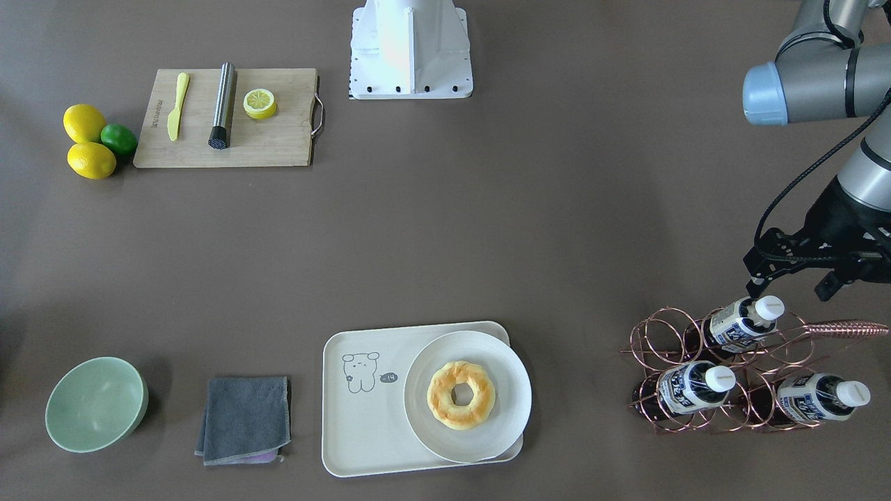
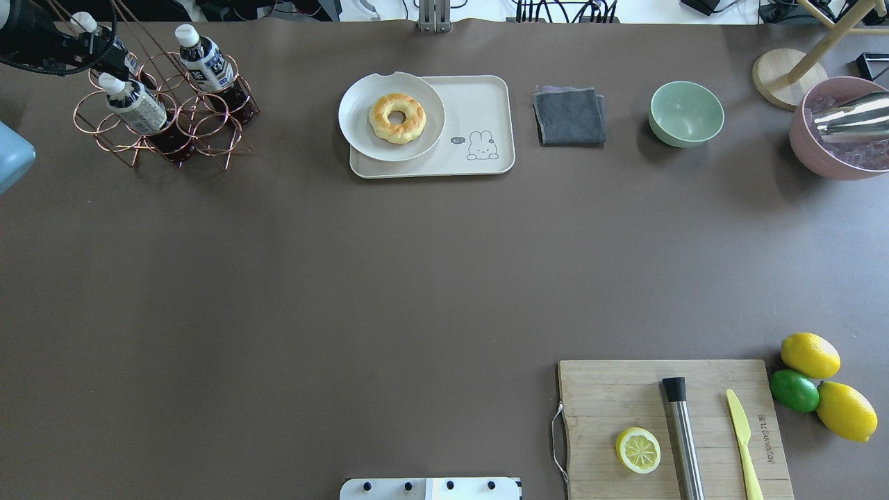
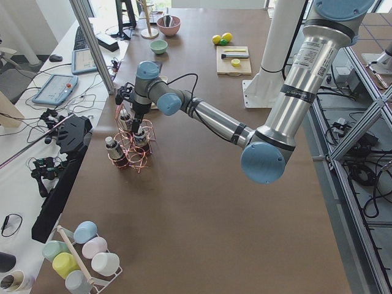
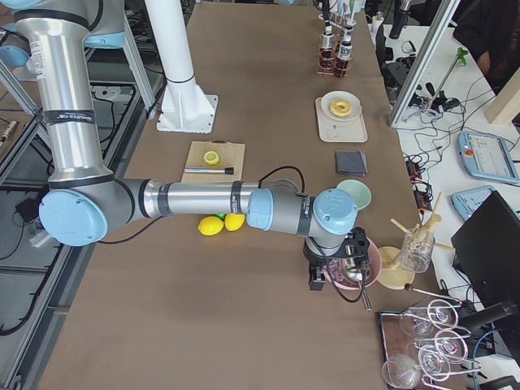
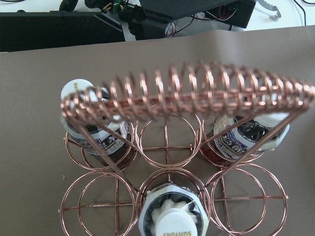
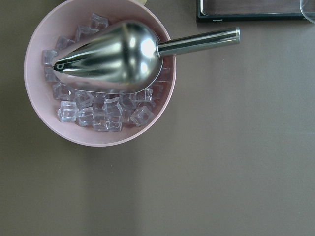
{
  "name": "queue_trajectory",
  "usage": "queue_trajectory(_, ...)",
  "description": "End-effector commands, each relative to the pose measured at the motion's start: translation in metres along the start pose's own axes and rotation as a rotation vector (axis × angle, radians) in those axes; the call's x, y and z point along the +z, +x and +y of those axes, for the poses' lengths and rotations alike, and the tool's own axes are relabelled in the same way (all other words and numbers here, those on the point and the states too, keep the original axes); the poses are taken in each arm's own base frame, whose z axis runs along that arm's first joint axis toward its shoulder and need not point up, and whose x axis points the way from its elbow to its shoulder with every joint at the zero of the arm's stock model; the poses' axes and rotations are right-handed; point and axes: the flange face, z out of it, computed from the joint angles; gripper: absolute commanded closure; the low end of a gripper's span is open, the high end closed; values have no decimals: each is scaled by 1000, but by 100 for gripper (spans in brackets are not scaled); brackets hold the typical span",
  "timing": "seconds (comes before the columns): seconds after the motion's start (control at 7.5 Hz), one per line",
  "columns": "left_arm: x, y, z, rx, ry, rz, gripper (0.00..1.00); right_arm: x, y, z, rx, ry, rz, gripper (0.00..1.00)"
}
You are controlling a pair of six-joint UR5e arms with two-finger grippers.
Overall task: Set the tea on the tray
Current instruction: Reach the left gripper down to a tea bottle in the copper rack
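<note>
Three tea bottles (image 1: pixel 738 323) (image 1: pixel 689 388) (image 1: pixel 811 398) with white caps lie tilted in a copper wire rack (image 2: pixel 208 125) at the table's far left corner. My left gripper (image 1: pixel 793 282) hangs just above the rack's rear bottle, open, with nothing between its fingers. In the left wrist view, one cap (image 5: pixel 172 223) is at the bottom centre under the rack's coiled handle (image 5: pixel 197 93). The cream tray (image 1: pixel 362 445) with the bear drawing carries a round plate (image 1: pixel 487 438) with a donut (image 1: pixel 461 394). My right gripper (image 4: pixel 337 260) hovers over a pink ice bowl (image 6: pixel 44 123), open.
A metal scoop (image 6: pixel 113 56) rests in the ice bowl. A grey cloth (image 1: pixel 245 417) and green bowl (image 1: pixel 94 403) sit beside the tray. A cutting board (image 1: pixel 278 139) with knife, muddler and half lemon, plus lemons (image 1: pixel 83 122) and a lime, is near the base.
</note>
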Motion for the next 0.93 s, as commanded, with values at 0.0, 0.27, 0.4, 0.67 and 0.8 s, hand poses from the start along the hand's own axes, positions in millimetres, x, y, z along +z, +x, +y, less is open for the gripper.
queue_trajectory(0.0, 16, -8, -2, -1, 16, 15, 3, 1, 0, 1, 1, -1, 0, 0)
queue_trajectory(0.27, 29, -11, -1, 13, 22, 25, 6, 0, 0, 0, 1, -1, 0, 0)
queue_trajectory(0.4, 32, -7, 1, 18, 16, 28, 12, 1, 1, -1, 2, -2, 1, 0)
queue_trajectory(0.67, 30, -5, 0, 23, 19, 30, 22, 1, 2, -1, 3, -3, 1, 0)
queue_trajectory(0.8, 29, -3, -1, 25, 22, 33, 26, 2, 2, -1, 5, -4, 1, 0)
